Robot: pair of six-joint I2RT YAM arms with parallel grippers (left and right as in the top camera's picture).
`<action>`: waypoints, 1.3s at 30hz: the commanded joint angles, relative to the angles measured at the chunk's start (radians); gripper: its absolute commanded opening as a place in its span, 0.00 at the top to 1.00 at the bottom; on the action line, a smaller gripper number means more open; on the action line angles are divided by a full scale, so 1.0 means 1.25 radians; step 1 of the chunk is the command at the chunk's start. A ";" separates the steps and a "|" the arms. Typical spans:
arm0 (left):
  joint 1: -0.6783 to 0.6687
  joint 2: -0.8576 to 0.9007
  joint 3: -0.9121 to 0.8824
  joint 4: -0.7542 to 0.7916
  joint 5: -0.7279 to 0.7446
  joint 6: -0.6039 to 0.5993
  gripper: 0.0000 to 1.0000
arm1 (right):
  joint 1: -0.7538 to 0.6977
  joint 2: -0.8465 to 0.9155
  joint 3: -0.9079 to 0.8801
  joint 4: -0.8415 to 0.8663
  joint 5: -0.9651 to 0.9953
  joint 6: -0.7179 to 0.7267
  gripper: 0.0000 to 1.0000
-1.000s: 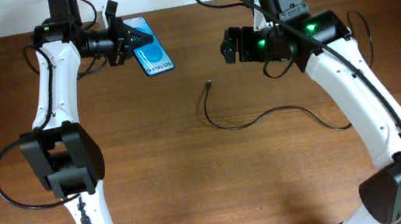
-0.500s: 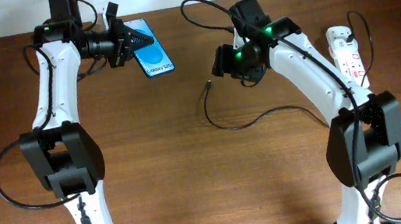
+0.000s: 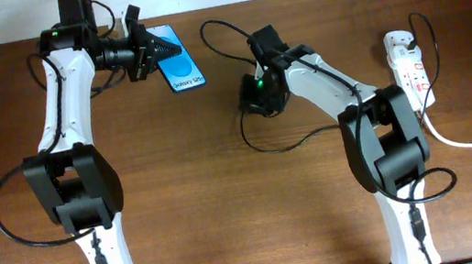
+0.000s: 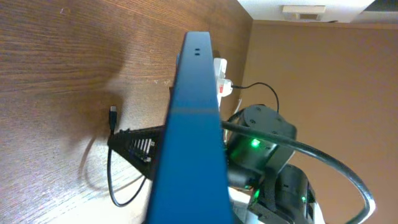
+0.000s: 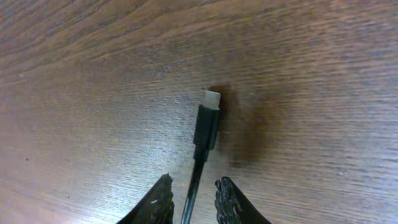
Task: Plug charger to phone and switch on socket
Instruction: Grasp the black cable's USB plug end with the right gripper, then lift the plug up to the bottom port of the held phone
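Overhead: my right gripper (image 3: 255,103) hangs over the tip of the charger (image 3: 262,150) and hides it. Only the thin black cable shows, curving on the table between the phone (image 3: 183,68) and the socket (image 3: 409,66), nearer the phone. My left gripper (image 3: 160,50) is clamped on the phone's edge. Blue screen, blue circle, lettering too small to read.

Left wrist: the phone (image 4: 193,124) is seen edge-on, a blue slab hiding both of my fingers. The socket (image 4: 221,70) peeks out past its top. The charger (image 4: 112,116) tip lies on the wood beside the phone.

Right wrist: my fingertips (image 5: 158,202) are cut off at the frame's bottom. They stand apart, with the cable passing between them. The connector is black with a silver end.
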State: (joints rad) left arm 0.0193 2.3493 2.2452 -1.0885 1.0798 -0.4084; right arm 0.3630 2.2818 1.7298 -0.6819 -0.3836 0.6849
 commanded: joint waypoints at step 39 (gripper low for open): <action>-0.031 -0.005 0.008 -0.025 0.319 0.144 1.00 | -0.191 -0.581 -0.114 -0.352 -0.367 -0.589 0.96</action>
State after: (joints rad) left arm 0.0029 2.3493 2.2452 -1.1206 1.3987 -0.2604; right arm 0.1276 1.6257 1.6348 -1.1023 -0.8131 -0.0227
